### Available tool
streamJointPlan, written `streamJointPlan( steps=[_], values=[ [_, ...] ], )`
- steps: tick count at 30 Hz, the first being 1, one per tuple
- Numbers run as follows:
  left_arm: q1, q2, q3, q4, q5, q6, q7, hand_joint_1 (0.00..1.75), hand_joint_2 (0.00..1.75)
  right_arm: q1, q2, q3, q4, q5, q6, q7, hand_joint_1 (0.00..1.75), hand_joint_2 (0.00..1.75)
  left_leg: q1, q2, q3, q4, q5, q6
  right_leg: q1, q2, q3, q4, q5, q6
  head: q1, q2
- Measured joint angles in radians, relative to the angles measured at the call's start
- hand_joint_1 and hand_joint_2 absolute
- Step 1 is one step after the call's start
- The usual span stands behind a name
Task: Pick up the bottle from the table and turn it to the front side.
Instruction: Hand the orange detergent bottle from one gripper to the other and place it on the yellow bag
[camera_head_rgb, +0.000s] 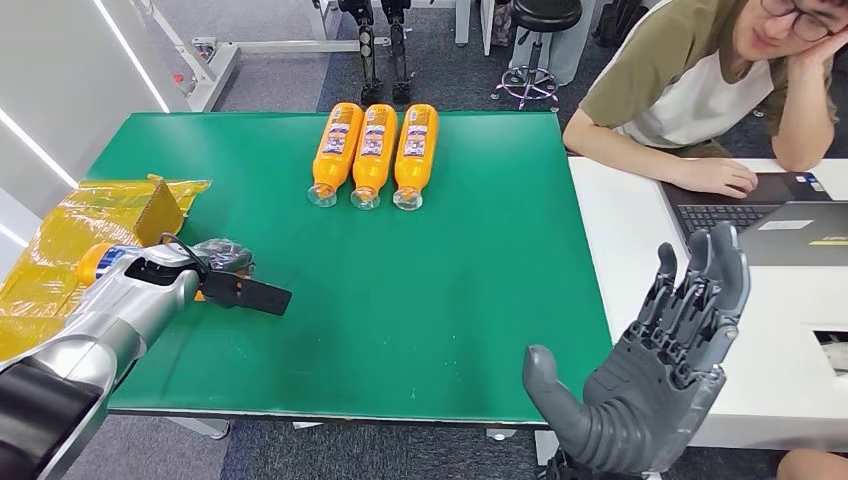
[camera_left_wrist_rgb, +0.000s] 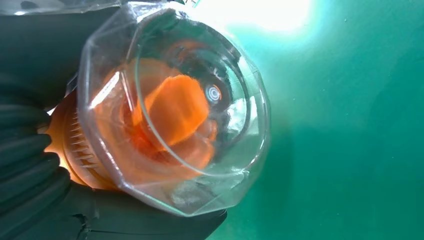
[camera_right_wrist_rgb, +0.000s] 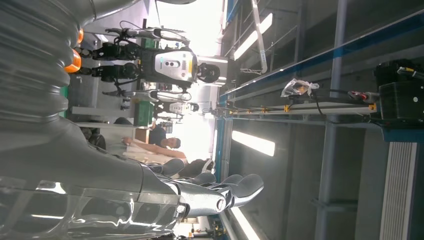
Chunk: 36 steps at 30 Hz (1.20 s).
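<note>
Bottles (camera_head_rgb: 373, 152): three lying side by side on green table (camera_head_rgb: 450, 300); fourth bottle (camera_left_wrist_rgb: 170, 110) being gripped by left hand (camera_head_rgb: 225, 270). Right hand (camera_head_rgb: 650, 370) hovering, fingers spread.

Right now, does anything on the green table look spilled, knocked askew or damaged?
Nothing stands out. Three orange bottles lie neatly side by side, and the left hand grips another bottle near the yellow-taped box. No spill shows.
</note>
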Motion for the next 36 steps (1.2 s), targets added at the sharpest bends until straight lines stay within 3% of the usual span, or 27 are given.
streamJointPlan(
  steps=[19, 22, 24, 27, 29, 36],
  values=[
    [0.000, 0.000, 0.000, 0.000, 0.000, 0.000, 0.000, 1.75, 1.75, 0.000, 0.000, 0.000, 0.000, 0.000, 0.000, 0.000, 0.00, 1.75, 0.000, 0.000, 0.000, 0.000, 0.000, 0.000, 0.000, 0.000, 0.000, 0.000, 0.000, 0.000, 0.000, 0.000],
    [0.002, 0.001, 0.000, 0.000, 0.006, 0.004, 0.005, 1.59, 1.75, 0.000, 0.000, 0.000, 0.000, -0.003, 0.000, 0.001, 0.00, 1.75, 0.000, 0.000, 0.000, 0.000, 0.000, 0.000, 0.000, 0.000, 0.000, 0.000, 0.000, 0.000, 0.000, 0.000],
    [0.040, 0.014, 0.014, -0.006, 0.065, 0.073, 0.060, 1.55, 1.75, 0.001, -0.001, -0.002, 0.001, -0.047, 0.001, 0.011, 0.00, 1.75, -0.001, 0.003, 0.002, -0.002, -0.002, -0.001, -0.001, 0.003, 0.002, 0.000, 0.000, 0.000, 0.000, 0.000],
    [0.197, 0.059, 0.099, -0.031, 0.191, 0.363, 0.137, 1.56, 1.75, 0.024, -0.011, -0.010, 0.004, -0.162, 0.005, -0.007, 0.00, 1.75, -0.007, 0.018, 0.019, -0.007, -0.011, -0.001, -0.006, 0.017, 0.012, -0.001, -0.005, 0.000, -0.002, 0.000],
    [0.265, 0.076, 0.155, -0.039, 0.197, 0.475, 0.132, 1.56, 1.75, 0.042, -0.018, -0.016, 0.006, -0.185, 0.001, -0.039, 0.00, 1.75, -0.010, 0.021, 0.032, -0.010, -0.016, 0.001, -0.009, 0.019, 0.023, -0.001, -0.011, 0.002, -0.003, 0.000],
    [0.315, 0.098, 0.257, -0.054, 0.147, 0.442, 0.144, 1.54, 1.75, 0.065, -0.026, -0.021, 0.005, -0.181, -0.001, -0.040, 0.00, 1.75, -0.010, 0.016, 0.050, -0.016, -0.020, 0.000, -0.010, 0.014, 0.040, -0.001, -0.019, 0.000, -0.003, 0.000]
  ],
)
